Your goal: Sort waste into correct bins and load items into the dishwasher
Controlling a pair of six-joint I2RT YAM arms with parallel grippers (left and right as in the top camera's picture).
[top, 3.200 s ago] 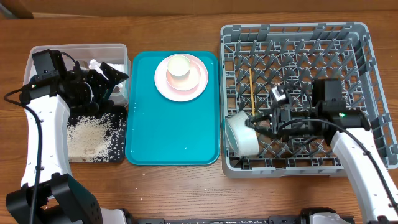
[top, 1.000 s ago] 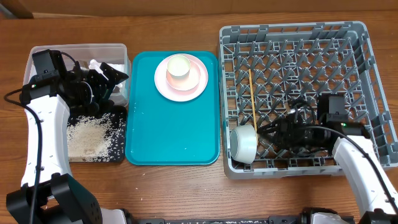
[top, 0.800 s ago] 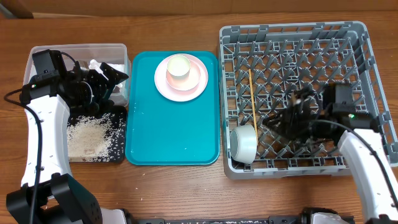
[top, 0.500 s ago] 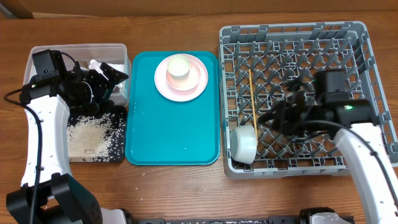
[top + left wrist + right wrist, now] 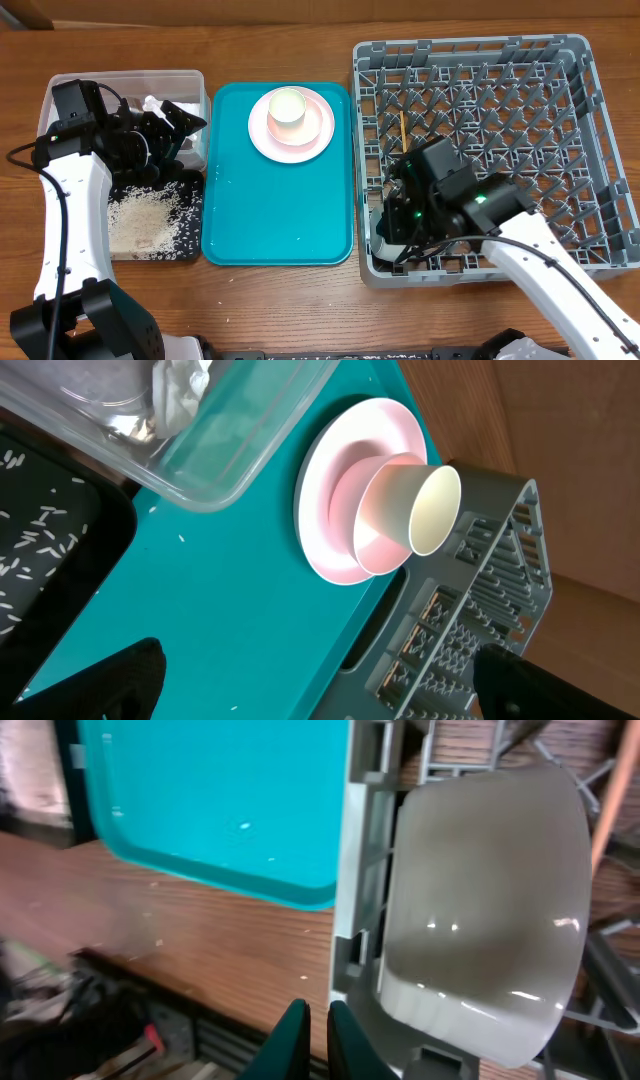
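Note:
A white bowl [image 5: 490, 920] lies on its side in the front-left corner of the grey dishwasher rack [image 5: 470, 60]; the overhead view partly hides it under my right arm. My right gripper [image 5: 317, 1035] is shut and empty, just left of the bowl over the rack's wall [image 5: 360, 870]. A wooden chopstick [image 5: 403, 130] lies in the rack. The cream cup [image 5: 288, 107] sits on the pink plate [image 5: 318, 140]. My left gripper [image 5: 320, 690] hangs open and empty by the clear tub [image 5: 125, 82], which holds a white napkin [image 5: 150, 103]. Rice [image 5: 140, 215] covers the black tray [image 5: 190, 245].
The plate stands at the far end of the teal serving tray [image 5: 280, 210], which lies between the bins and the rack. Bare wooden table [image 5: 300, 300] runs along the front edge.
My right arm turned and moved down at the rack's front-left corner, over the bowl, and its fingers are closed. The bowl stays on its side. The left arm has not moved.

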